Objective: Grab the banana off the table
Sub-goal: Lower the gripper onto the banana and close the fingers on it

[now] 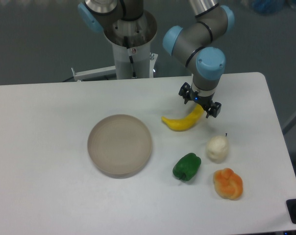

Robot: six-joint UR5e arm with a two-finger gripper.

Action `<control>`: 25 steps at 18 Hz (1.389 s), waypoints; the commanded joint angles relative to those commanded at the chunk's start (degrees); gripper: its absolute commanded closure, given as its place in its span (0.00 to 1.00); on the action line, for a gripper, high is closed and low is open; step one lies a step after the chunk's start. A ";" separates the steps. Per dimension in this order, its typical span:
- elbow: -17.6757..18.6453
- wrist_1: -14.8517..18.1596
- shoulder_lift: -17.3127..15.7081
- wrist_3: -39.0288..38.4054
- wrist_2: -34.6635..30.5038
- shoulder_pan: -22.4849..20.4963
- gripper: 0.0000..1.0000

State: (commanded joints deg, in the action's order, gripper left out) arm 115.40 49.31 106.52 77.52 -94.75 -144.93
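Note:
The yellow banana (pixel 181 122) lies on the white table (pixel 50 147), curving from its lower-left end up toward the right. My gripper (pixel 199 101) hangs over the banana's upper right tip, its two dark fingers spread open on either side of that tip. Nothing is held between them. The gripper body hides the tip's very end.
A round beige plate (pixel 119 145) sits left of the banana. Below the banana are a white pear-like fruit (pixel 217 149), a green pepper (pixel 186 167) and an orange lumpy fruit (pixel 228 183). The arm's base (pixel 131 44) stands at the table's far edge.

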 joint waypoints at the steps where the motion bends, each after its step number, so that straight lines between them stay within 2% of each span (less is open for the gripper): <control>1: 0.09 0.00 0.26 0.00 0.00 0.00 0.00; 11: 0.88 -1.32 1.23 -1.84 0.26 0.53 0.00; 12: 0.79 -1.75 1.41 -1.85 0.44 0.53 0.05; 14: 0.79 -1.85 1.50 -1.67 0.44 0.53 0.35; 15: 0.79 -1.85 1.50 -1.41 0.53 0.44 0.46; 16: 0.70 -1.85 1.50 -1.41 0.53 0.44 0.53; 20: 0.27 -1.85 1.50 -1.23 0.70 0.44 0.63; 25: -0.26 -1.76 1.41 -0.88 1.67 0.18 0.67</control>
State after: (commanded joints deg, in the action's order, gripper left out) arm 115.14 47.55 107.93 76.64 -93.08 -144.76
